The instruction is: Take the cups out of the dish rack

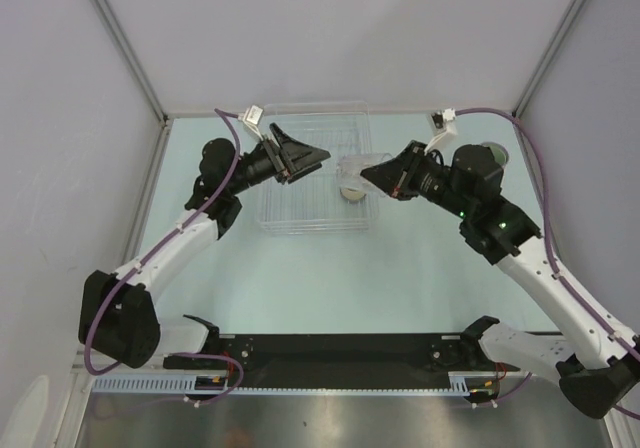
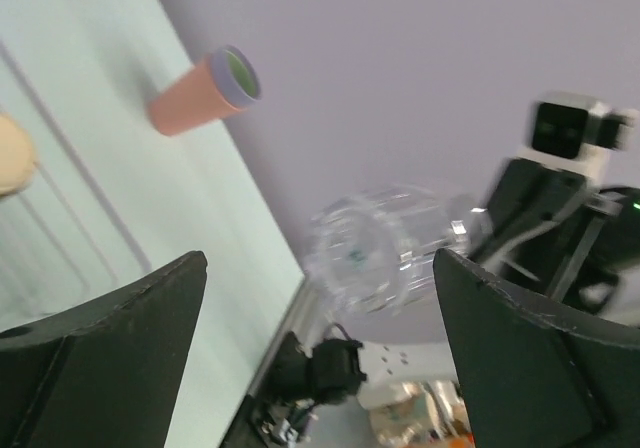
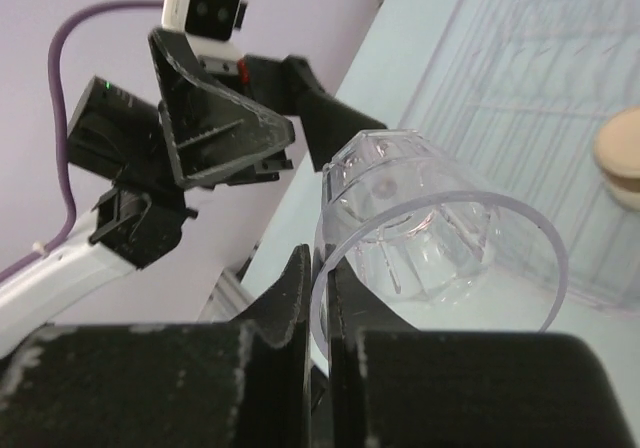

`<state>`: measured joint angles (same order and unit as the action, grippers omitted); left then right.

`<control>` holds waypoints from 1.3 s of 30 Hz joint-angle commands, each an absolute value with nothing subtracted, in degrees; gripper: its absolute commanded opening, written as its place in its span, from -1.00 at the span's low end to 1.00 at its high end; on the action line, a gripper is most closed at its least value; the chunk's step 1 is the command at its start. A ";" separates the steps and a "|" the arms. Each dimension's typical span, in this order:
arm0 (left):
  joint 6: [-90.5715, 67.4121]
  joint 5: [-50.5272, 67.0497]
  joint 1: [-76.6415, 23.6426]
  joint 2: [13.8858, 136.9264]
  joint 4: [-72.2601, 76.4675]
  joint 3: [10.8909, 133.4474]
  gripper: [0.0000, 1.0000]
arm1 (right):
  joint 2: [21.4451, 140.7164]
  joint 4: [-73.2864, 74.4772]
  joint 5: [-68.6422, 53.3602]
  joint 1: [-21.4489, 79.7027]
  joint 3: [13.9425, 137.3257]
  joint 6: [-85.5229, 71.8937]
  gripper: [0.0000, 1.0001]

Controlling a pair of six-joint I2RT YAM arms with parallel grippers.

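Note:
The dish rack is a clear ribbed basket in the middle of the table, also seen in the right wrist view. My right gripper is shut on the rim of the clear cup, holding it tilted above the rack's right edge; the fingers pinch its wall. The tan round top lies in the rack. My left gripper is open and empty over the rack, facing the clear cup. A salmon-pink cup with lavender and green ones nested inside stands on the table.
The nested cup stack stands at the far right of the table, behind my right arm. Grey walls close in the back and both sides. A black rail runs along the near edge between the arm bases.

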<state>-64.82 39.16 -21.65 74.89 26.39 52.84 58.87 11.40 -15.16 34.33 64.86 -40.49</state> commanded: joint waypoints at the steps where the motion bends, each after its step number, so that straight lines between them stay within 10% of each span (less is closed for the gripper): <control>1: -53.45 29.81 -20.92 73.21 4.44 58.61 1.00 | 58.87 26.60 -0.38 34.19 77.85 -32.26 -1.00; 10: -48.60 27.07 -20.92 76.47 -10.19 57.57 1.00 | 68.45 53.76 31.62 31.92 95.60 -35.06 -1.00; 39: -41.05 25.31 -20.92 77.17 -20.74 58.36 0.98 | 80.68 47.20 21.18 3.52 74.45 -38.24 -1.00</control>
<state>-42.87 24.62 -21.23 77.73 -20.49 57.12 77.82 52.84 22.15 4.91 73.47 -39.35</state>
